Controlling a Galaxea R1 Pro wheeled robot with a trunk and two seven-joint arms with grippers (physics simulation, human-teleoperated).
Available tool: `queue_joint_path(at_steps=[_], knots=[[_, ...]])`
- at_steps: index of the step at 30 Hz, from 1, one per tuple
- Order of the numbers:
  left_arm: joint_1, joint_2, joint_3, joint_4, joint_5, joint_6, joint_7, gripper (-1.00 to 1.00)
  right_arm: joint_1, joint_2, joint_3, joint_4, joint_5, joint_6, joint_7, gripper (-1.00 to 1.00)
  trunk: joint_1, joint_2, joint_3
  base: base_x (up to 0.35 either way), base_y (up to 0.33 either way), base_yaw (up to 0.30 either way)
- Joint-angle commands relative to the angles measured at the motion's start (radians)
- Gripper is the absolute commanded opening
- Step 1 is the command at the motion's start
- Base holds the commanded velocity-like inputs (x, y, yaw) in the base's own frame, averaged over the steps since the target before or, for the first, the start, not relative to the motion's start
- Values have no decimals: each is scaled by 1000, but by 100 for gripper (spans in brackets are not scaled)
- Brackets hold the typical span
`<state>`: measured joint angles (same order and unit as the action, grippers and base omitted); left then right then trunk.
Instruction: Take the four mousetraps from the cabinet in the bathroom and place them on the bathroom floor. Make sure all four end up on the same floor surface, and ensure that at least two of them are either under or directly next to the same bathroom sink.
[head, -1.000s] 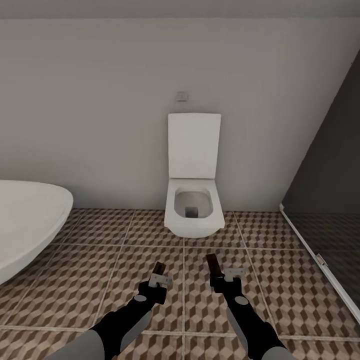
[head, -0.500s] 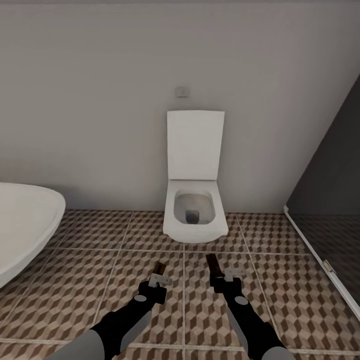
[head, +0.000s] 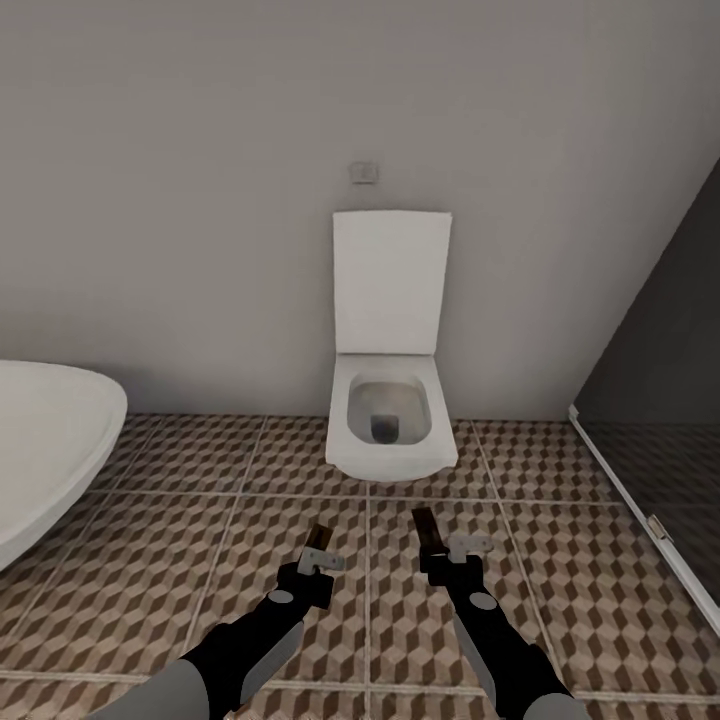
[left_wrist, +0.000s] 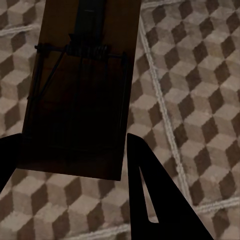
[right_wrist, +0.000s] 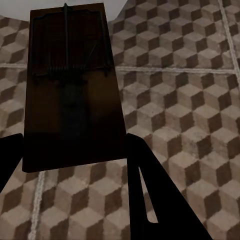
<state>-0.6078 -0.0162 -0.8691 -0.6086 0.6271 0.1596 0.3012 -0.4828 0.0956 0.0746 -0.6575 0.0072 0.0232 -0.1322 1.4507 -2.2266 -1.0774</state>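
Each of my grippers carries a mousetrap above the bathroom floor (head: 560, 590). My left gripper (head: 318, 562) is shut on a dark brown mousetrap (head: 320, 538) that sticks out forward; in the left wrist view this mousetrap (left_wrist: 80, 90) shows its wire spring between the black fingers (left_wrist: 150, 195). My right gripper (head: 440, 556) is shut on a second mousetrap (head: 425, 528), seen in the right wrist view as a brown board (right_wrist: 72, 90) with a metal bar. Both hang over the cube-pattern tiles (right_wrist: 185, 100). The cabinet and the sink are out of view.
A square white toilet (head: 390, 410) with its lid up stands against the wall straight ahead. A white oval bathtub (head: 45, 440) fills the left side. A dark glass shower panel (head: 660, 400) with a pale bottom rail runs along the right.
The whole head view has shifted: the toilet looks slightly larger and nearer, the bathtub has slid left. Both arms keep the same pose with their mousetraps.
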Motion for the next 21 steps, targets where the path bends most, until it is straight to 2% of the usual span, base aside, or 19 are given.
queue_joint_path(at_steps=[1, 8, 21], knots=[[-1, 1, -7, -2, 3, 4, 11, -100, 0, 0, 5, -1, -3, 2, -7, -100, 0, 0, -2, 0, 0, 0], [-1, 1, -7, 0, 4, 4, 10, -100, 0, 0, 5, -1, -3, 2, -7, -100, 0, 0, -14, 19, 0, 0], [-1, 1, -7, 1, 3, 3, 11, -100, 0, 0, 4, -1, -3, 1, -7, -100, 0, 0, -35, 164, 0, 0]])
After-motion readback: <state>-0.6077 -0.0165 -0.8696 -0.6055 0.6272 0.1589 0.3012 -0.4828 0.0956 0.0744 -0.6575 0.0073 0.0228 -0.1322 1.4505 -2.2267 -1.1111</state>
